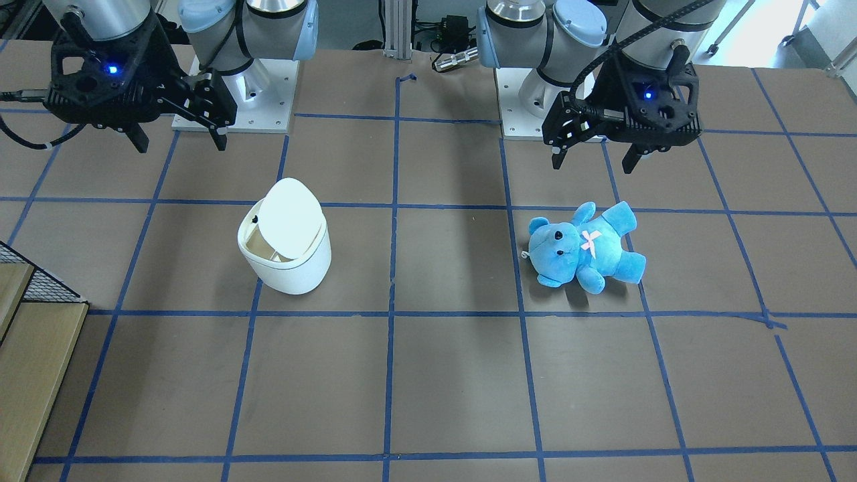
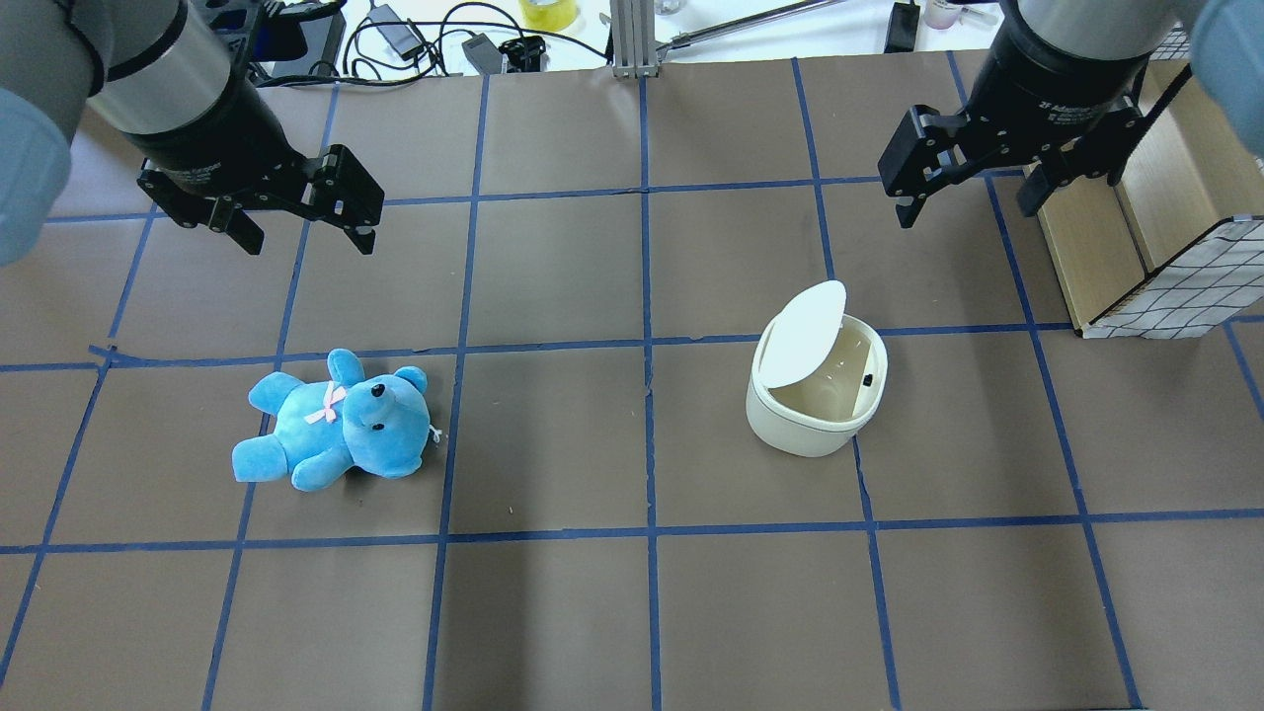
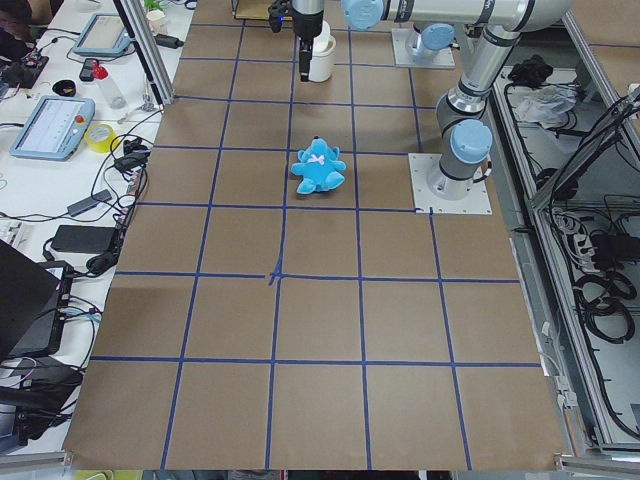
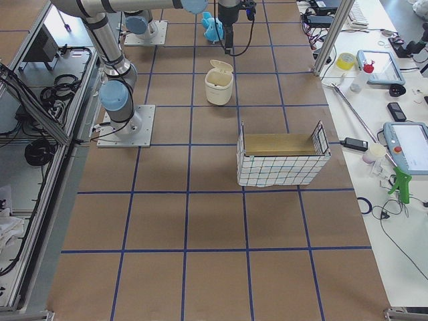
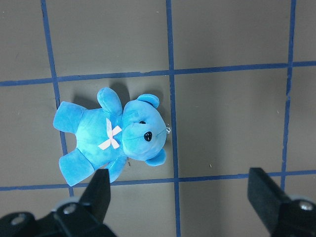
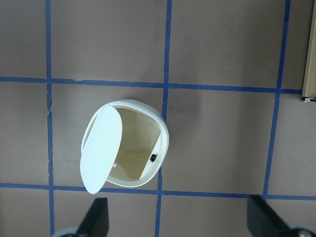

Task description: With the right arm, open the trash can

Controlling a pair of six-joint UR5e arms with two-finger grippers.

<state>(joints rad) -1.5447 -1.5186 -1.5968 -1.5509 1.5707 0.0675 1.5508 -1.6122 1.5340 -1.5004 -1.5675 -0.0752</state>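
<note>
Overhead exterior view: trash can (image 2: 802, 434) stood on the worktop (image 2: 553, 444), lid (image 2: 805, 334) raised; right hand (image 2: 968, 204), jaws apart, hovered at its 1 o'clock.

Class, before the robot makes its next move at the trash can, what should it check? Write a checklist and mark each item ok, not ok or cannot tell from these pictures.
1. The trash can stands upright: ok.
2. Its lid is tilted up and the beige inside shows: ok.
3. The right tool is open and holds nothing: ok.
4. The right tool hangs apart from the trash can and does not touch it: ok.
5. The left tool is open and apart from the blue teddy: ok.
6. The lid will hold that position by itself: cannot tell.
</note>
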